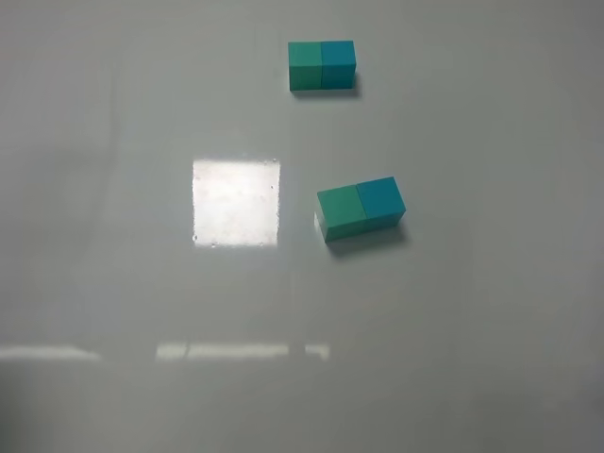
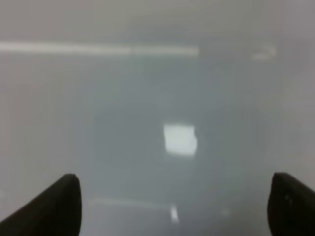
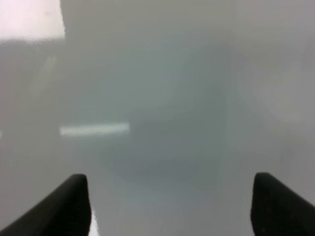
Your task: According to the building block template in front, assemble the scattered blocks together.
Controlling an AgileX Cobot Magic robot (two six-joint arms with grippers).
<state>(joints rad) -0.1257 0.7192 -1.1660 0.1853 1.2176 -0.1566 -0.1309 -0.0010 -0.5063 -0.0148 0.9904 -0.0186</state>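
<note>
The building block template point(image 1: 322, 64) lies at the far side of the table: a sea-green cube on the left joined squarely to a teal-blue cube on the right. Nearer, right of centre, the scattered blocks lie side by side and touching, sea-green cube point(image 1: 341, 212) on the left and teal-blue cube point(image 1: 380, 200) on the right, the pair turned slightly askew. Neither arm shows in the exterior high view. My left gripper point(image 2: 172, 209) and right gripper point(image 3: 170, 209) are both open and empty over bare table. No block shows in either wrist view.
The pale grey table point(image 1: 113, 283) is glossy, with a bright square light reflection point(image 1: 236, 202) left of the cube pair and faint reflection strips point(image 1: 236, 351) nearer the front.
</note>
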